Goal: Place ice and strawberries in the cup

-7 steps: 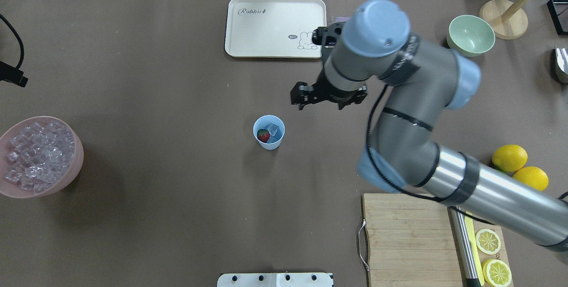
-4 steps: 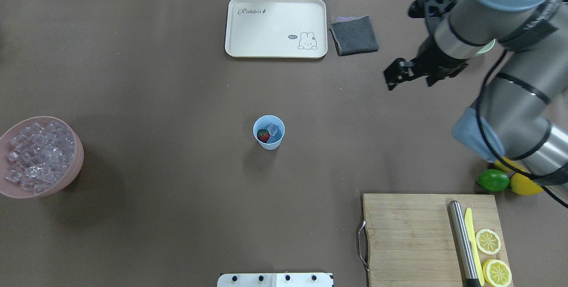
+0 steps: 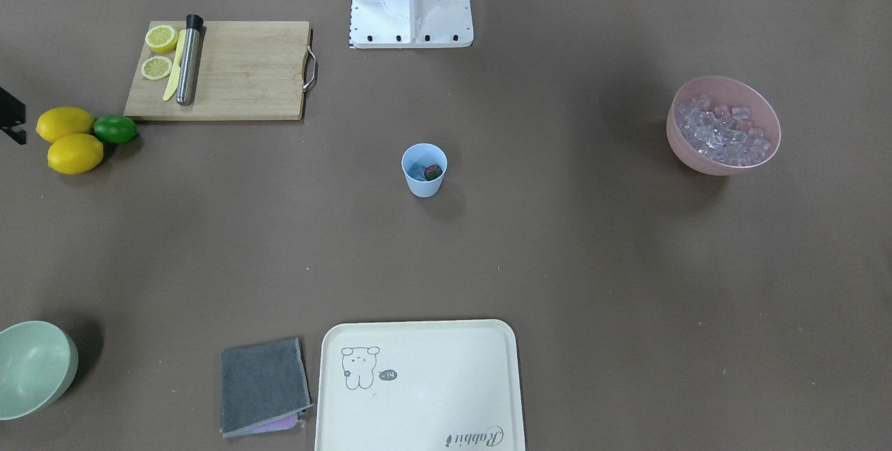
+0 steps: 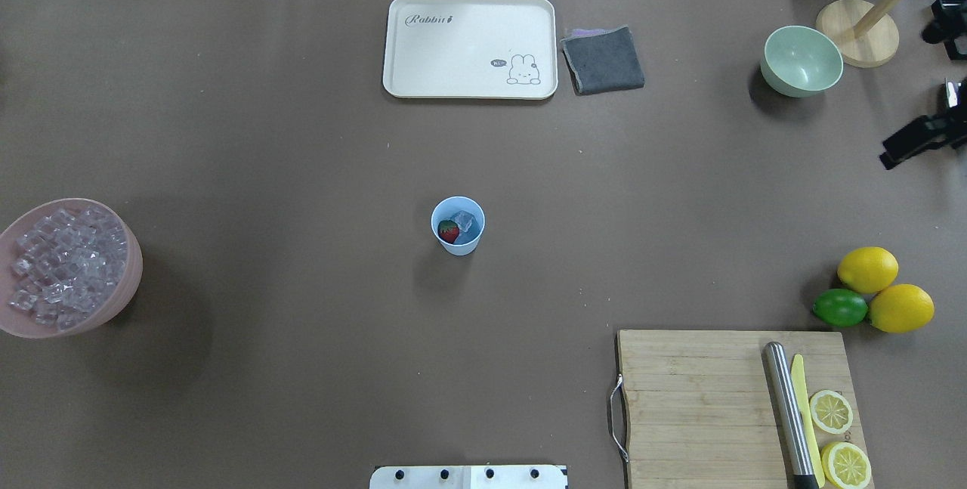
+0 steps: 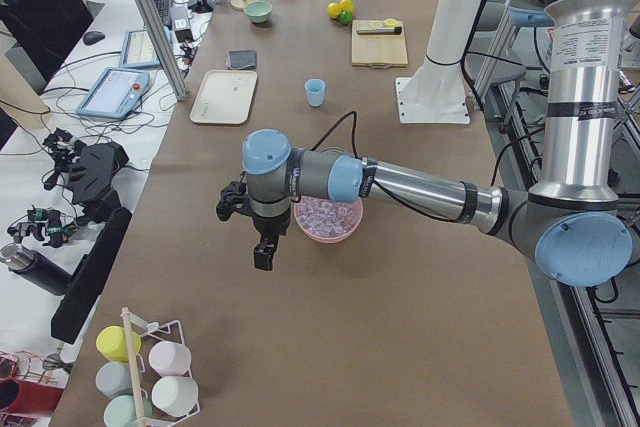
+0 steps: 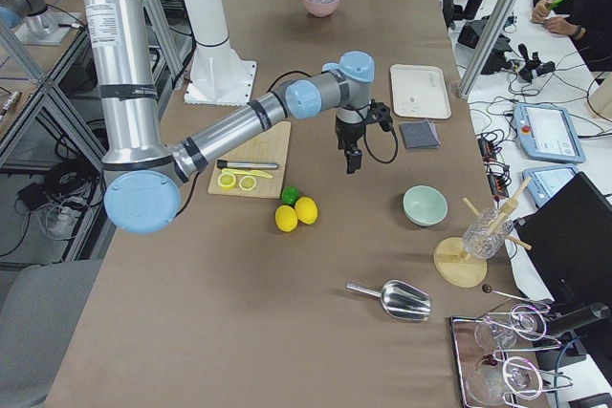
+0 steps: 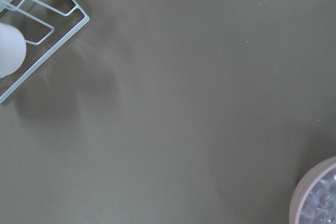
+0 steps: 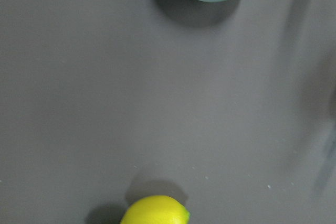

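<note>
The light blue cup (image 4: 458, 236) stands upright mid-table, also in the front view (image 3: 424, 182). Inside it lie the red strawberry (image 4: 449, 231) and clear ice (image 4: 468, 223). More ice cubes (image 4: 64, 266) fill the pink bowl (image 4: 128, 289) at the left edge. My right gripper (image 4: 918, 143) is far from the cup at the overhead view's right edge, only partly in view; it is open. My left gripper (image 5: 262, 250) shows only in the exterior left view, hanging beside the pink bowl (image 5: 330, 232); I cannot tell its state.
A cream tray (image 4: 468, 47) and grey cloth (image 4: 603, 60) lie at the far side. A pale green bowl (image 4: 801, 62) stands at the back right. Two lemons (image 4: 869, 268) and a lime (image 4: 840, 307) lie beside the cutting board (image 4: 695, 406).
My right arm has swung from beside the cup to the right and almost out of the overhead view. The cup, strawberry and ice have not moved.
</note>
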